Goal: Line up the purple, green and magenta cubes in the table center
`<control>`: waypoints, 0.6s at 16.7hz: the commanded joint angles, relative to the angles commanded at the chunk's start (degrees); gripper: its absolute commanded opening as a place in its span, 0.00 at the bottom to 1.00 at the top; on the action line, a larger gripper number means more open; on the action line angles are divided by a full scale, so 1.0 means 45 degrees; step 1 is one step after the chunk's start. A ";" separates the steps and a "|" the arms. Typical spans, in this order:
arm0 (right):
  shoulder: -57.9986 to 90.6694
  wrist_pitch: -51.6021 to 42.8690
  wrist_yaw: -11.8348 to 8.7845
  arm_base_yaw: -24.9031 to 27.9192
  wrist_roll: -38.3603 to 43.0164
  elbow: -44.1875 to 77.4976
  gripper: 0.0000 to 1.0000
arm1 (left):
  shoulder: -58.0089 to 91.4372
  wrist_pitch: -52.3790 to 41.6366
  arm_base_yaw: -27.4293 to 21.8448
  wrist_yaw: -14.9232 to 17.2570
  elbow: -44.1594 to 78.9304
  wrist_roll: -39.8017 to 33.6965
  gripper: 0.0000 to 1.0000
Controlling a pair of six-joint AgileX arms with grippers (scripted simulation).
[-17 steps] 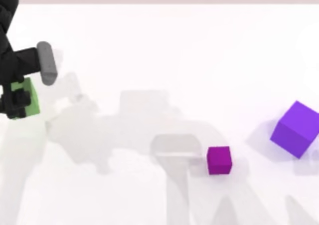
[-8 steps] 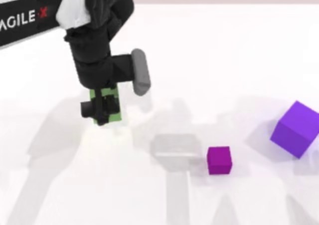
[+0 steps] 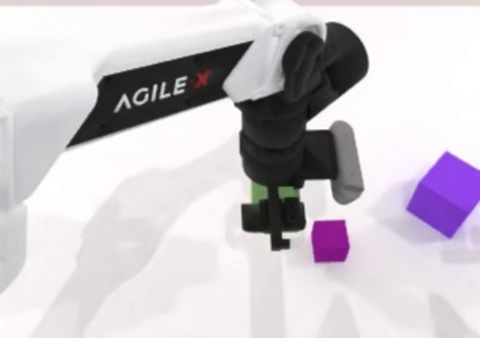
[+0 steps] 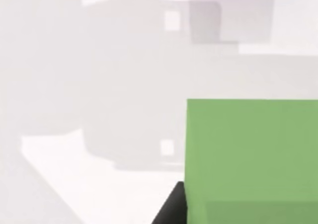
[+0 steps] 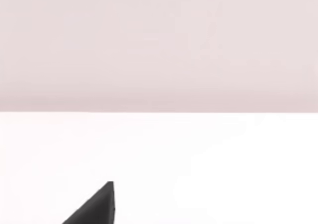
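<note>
Over the middle of the white desk (image 3: 150, 293), the left arm (image 3: 165, 83) reaches in from the top view's left edge, its white forearm slanting up toward the right and its black wrist bent so that the left gripper (image 3: 274, 219) points straight down. The gripper is clamped on the green cube (image 3: 262, 192), of which only a thin strip shows between the black fingers from above; in the left wrist view the same cube fills the near corner as a broad green face. Whether the cube rests on the desk or hangs just above it cannot be told. The magenta cube (image 3: 331, 240) sits just to the right of the gripper, close beside it but apart. The purple cube (image 3: 445, 194), the largest of the 3, lies well off toward the right edge, turned at an angle. The right arm does not appear from above; its wrist view shows only bare desk and a dark tip (image 5: 94, 206).
</note>
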 joint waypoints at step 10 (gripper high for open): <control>0.0000 0.0000 0.0000 0.0000 0.0000 0.0000 1.00 | 0.0531 0.1755 -0.0033 0.0040 -0.1192 -0.0063 0.00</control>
